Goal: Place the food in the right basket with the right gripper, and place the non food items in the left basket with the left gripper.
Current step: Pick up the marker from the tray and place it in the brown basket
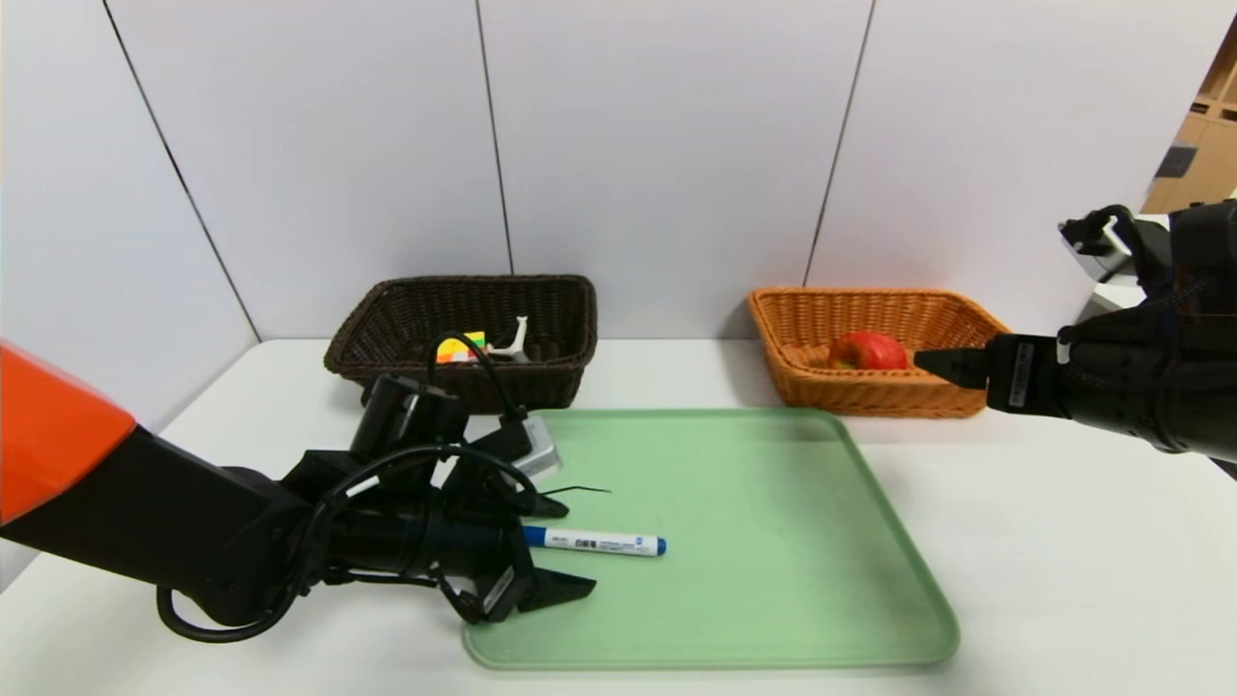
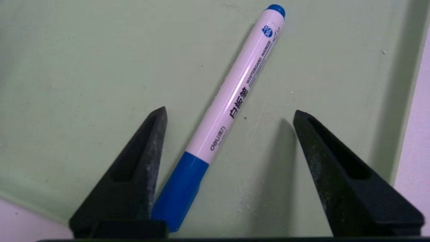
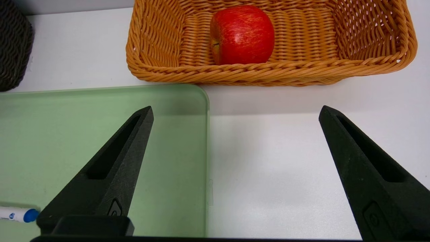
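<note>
A white whiteboard marker (image 1: 609,544) with a blue cap lies on the green tray (image 1: 773,580) near its left side. My left gripper (image 1: 578,544) is low over the tray and open, one finger on each side of the marker's capped end. In the left wrist view the marker (image 2: 250,67) runs between the fingers and its blue cap rests against one finger (image 2: 147,158). A red apple (image 1: 867,350) sits in the orange right basket (image 1: 870,401). My right gripper (image 3: 235,108) hovers open and empty above the table in front of that basket.
The dark brown left basket (image 1: 464,290) stands at the back left and holds a colourful cube (image 1: 461,346) and a white object (image 1: 512,343). White wall panels close off the back. The table runs on below the tray.
</note>
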Robot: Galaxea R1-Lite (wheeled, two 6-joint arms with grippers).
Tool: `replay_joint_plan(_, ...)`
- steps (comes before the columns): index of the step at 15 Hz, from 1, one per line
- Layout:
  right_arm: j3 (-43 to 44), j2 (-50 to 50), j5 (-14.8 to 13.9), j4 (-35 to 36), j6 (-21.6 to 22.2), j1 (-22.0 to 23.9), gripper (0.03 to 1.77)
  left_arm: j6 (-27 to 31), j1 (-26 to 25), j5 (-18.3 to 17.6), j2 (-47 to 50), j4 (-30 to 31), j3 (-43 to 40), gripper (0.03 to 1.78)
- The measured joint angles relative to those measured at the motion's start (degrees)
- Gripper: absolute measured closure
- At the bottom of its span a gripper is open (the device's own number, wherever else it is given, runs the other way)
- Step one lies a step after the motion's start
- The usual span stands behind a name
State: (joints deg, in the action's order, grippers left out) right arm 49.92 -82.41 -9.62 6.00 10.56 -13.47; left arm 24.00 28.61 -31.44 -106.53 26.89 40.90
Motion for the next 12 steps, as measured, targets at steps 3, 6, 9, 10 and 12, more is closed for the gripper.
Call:
replay_joint_plan(3, 0.0, 0.2, 0.0, 0.0, 0.0, 0.0, 0.10, -0.1, 0.4, 0.2, 0.6, 0.0, -0.1, 0.91)
replay_joint_plan(6, -0.1, 0.7, 0.0, 0.0, 0.1, 0.1, 0.10, -0.3, 0.5, 0.3, 1.3, 0.3, 0.0, 1.74)
replay_joint_plan(9, -0.2, 1.0, 0.0, 0.0, 0.1, 0.2, 0.10, -0.4, 0.5, 0.9, 1.9, -0.1, -0.4, 1.77)
replay_joint_plan(10, -0.3, 1.2, 0.1, 0.0, 0.1, 0.2, 0.10, -0.4, 0.5, 1.0, 2.0, -0.1, -0.7, 1.77)
replay_joint_plan(12, -0.4, 1.6, 0.1, 0.0, 0.1, 0.2, 0.10, -0.4, 0.5, 1.2, 2.5, -0.1, -1.3, 1.77)
